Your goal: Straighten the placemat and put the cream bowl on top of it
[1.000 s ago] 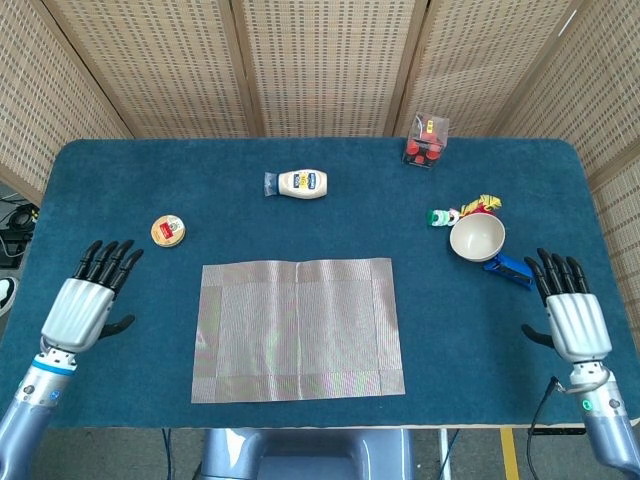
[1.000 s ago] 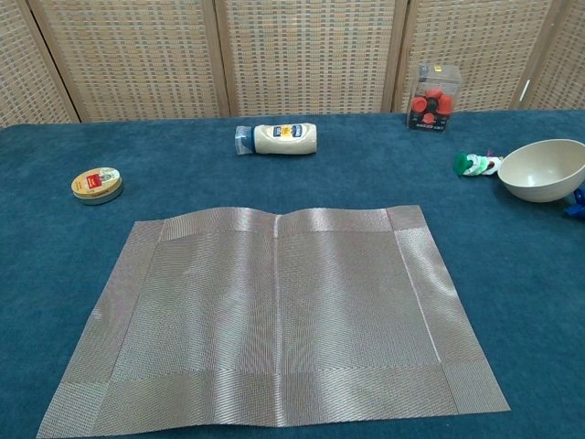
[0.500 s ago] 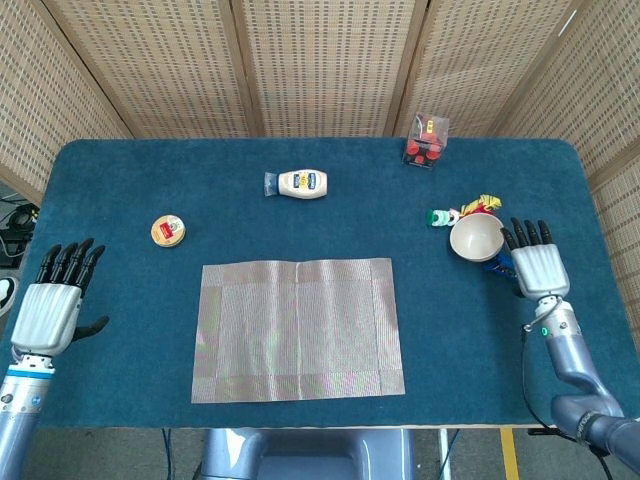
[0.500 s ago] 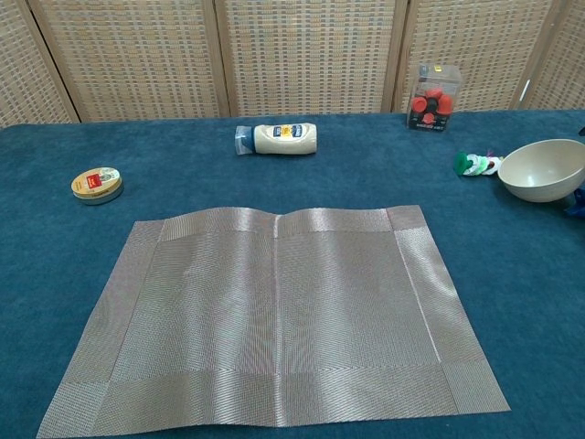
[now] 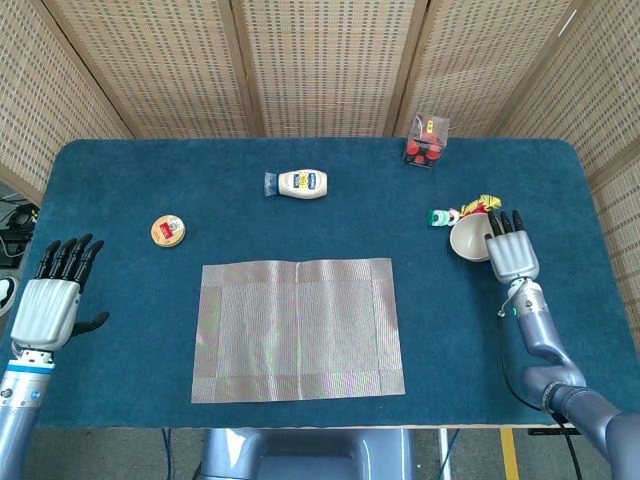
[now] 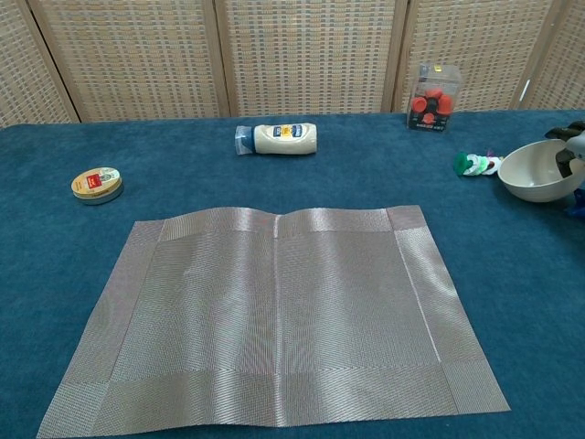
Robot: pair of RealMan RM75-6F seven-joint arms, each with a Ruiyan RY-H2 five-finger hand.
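The woven silver-grey placemat (image 5: pixel 298 328) lies spread on the blue table near the front edge, its sides roughly square to the table. A slight crease lifts its far edge (image 6: pixel 276 218). The cream bowl (image 5: pixel 466 238) stands upright on the cloth to the right of the mat, apart from it. My right hand (image 5: pixel 511 255) is at the bowl's right rim, fingers stretched over it. In the chest view the fingertips (image 6: pixel 570 137) show at that rim of the bowl (image 6: pixel 535 172); no grip shows. My left hand (image 5: pixel 50 297) hovers open at the far left edge, away from everything.
A mayonnaise bottle (image 5: pixel 300 183) lies on its side at the back centre. A round tin (image 5: pixel 168 230) sits left of the mat. A clear box of red pieces (image 5: pixel 426 140) stands back right. A green-white item (image 5: pixel 440 216) and a red-yellow packet (image 5: pixel 480 204) lie beside the bowl.
My right hand has travelled forward and left from the table's right front to the bowl's rim. My left hand drew back to the left edge. Bowl and mat have not moved.
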